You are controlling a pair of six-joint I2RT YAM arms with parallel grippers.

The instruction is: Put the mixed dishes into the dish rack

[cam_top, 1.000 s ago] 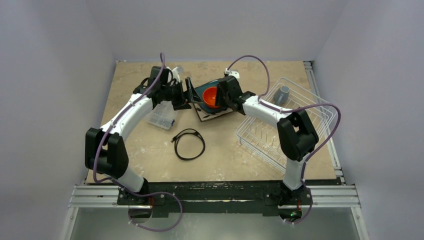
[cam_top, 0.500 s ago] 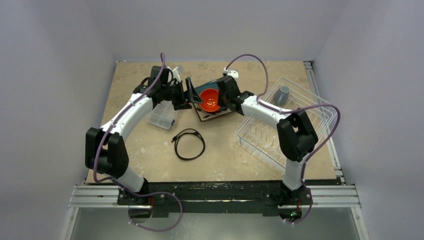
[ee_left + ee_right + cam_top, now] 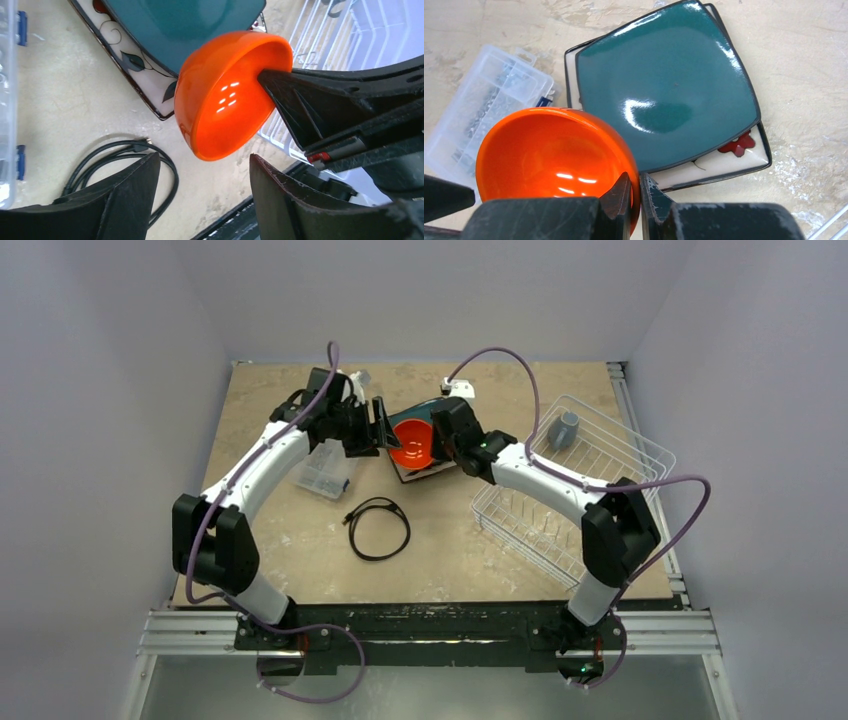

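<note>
The orange bowl hangs tilted above the table, with my right gripper shut on its rim, one finger inside and one outside. Under it lies the dark teal squarish plate, stacked on the dark-rimmed patterned plate. My left gripper is open just left of the bowl, holding nothing. The bowl's free rim sits just beyond its fingertips. The white wire dish rack stands at the right with the grey-blue mug in its far corner.
A clear plastic compartment box lies left of the plates, under my left forearm. A black coiled cable lies on the table nearer the arm bases. The rack's wires show beyond the bowl in the left wrist view.
My right gripper has shut on the bowl's rim and raised the bowl off the teal plate, carrying it slightly left. My left gripper's jaws have narrowed a little.
</note>
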